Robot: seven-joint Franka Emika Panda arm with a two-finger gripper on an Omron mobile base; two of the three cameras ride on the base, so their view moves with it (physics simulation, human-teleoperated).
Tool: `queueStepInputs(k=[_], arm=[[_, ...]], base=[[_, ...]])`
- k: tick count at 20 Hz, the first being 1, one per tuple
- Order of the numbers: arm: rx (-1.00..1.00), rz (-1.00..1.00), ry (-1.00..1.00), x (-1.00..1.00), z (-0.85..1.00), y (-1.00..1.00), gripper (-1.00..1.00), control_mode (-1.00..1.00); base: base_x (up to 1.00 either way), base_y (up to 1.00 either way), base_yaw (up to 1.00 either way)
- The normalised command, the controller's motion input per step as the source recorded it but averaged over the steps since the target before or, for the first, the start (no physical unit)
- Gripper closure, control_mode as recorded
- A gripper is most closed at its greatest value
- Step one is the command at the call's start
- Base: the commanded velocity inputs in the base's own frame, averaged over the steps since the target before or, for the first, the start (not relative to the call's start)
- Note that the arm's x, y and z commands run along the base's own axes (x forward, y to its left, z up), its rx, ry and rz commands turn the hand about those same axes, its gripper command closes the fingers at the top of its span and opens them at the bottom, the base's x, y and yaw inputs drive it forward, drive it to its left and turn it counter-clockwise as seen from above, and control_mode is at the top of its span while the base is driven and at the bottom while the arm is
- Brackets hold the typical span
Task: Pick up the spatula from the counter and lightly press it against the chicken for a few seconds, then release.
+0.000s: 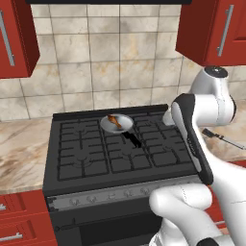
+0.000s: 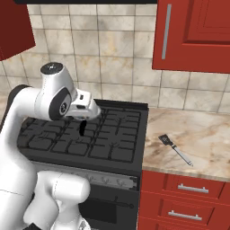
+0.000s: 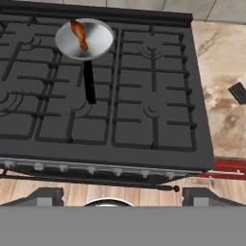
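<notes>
The spatula [image 2: 174, 148], with a black head and a thin handle, lies flat on the marble counter right of the stove; it also shows as the spatula [image 1: 223, 138], and its head [image 3: 239, 92] sits at the right edge of the hand view. A browned chicken piece [image 3: 79, 33] rests in a small silver pan [image 3: 96, 45] on a rear burner, the pan's black handle [image 3: 89, 81] pointing toward me. My gripper [image 3: 124, 197] hovers above the stove's front edge, open, its fingertips [image 3: 45, 196] wide apart with nothing between them. It is well left of the spatula.
The black stove [image 1: 86, 158] with cast grates spans the middle, with knobs along its front. Marble counter [image 2: 202, 130] lies on both sides. Red cabinets [image 2: 193, 36] hang above and a tiled wall stands behind. My own arm [image 1: 192, 139] blocks part of the right side.
</notes>
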Motion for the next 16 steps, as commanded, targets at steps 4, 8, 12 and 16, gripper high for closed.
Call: queueStepInputs(k=[4, 8, 12, 16], arm=[[-0.05, 0.04, 0.00, -0.48, 0.05, -0.41, -1.00, -1.00], [-0.10, 0.03, 0.00, -0.38, 0.10, -0.30, -1.00, -1.00], [-0.12, 0.05, 0.00, -0.35, 0.13, -0.32, -1.00, -1.00], [-0.10, 0.06, 0.00, -0.32, 0.08, -0.37, -1.00, -1.00]], base=[[0.00, 0.00, 0.00], [0.00, 0.00, 0.00], [0.00, 0.00, 0.00], [0.00, 0.00, 0.00]])
